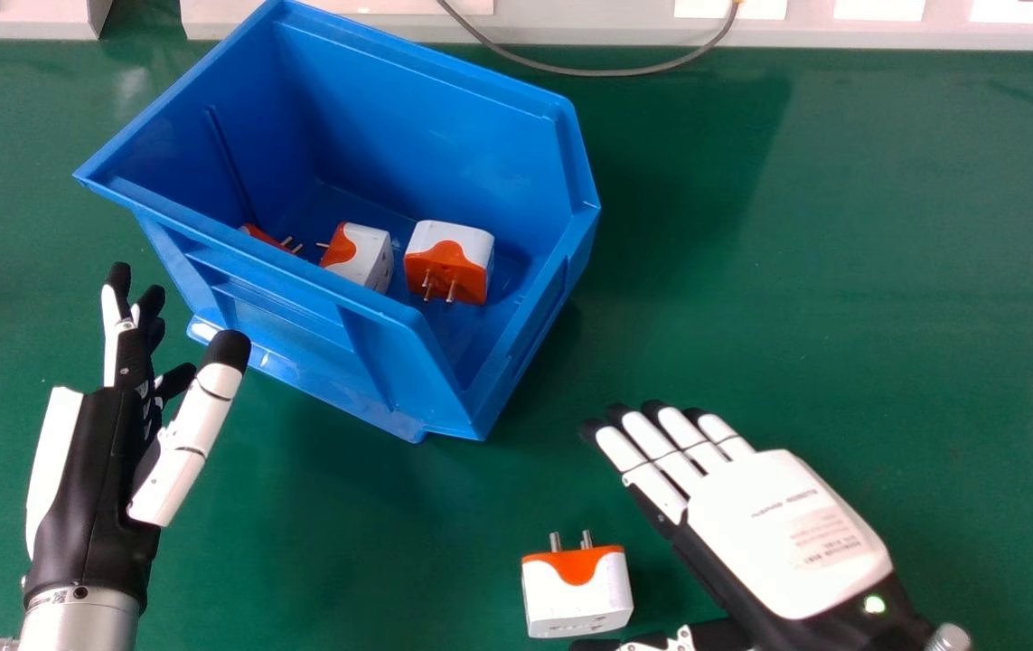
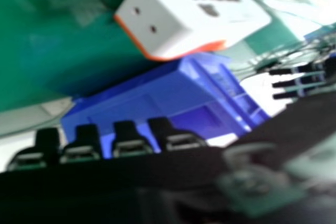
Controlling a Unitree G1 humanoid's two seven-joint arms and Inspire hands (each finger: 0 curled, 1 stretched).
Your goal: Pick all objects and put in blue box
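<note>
Fingers (image 1: 680, 432) of right hand (image 1: 783, 533), head view: straight, nearly side by side, holding nothing. Left hand (image 1: 87, 479), view's left: fingers extended, thumb apart, also empty. Blue box (image 1: 286, 307) holds three plug adapters (image 1: 444, 253). Loose adapter (image 1: 576, 592) on green table (image 1: 841, 271), between box and robot, beside right hand. Tally: three in, one to go; nearly done, by my reckoning.

Right hand view: loose adapter near the extended fingers, ungripped, blue box beyond. Pick and drop both remain.
</note>
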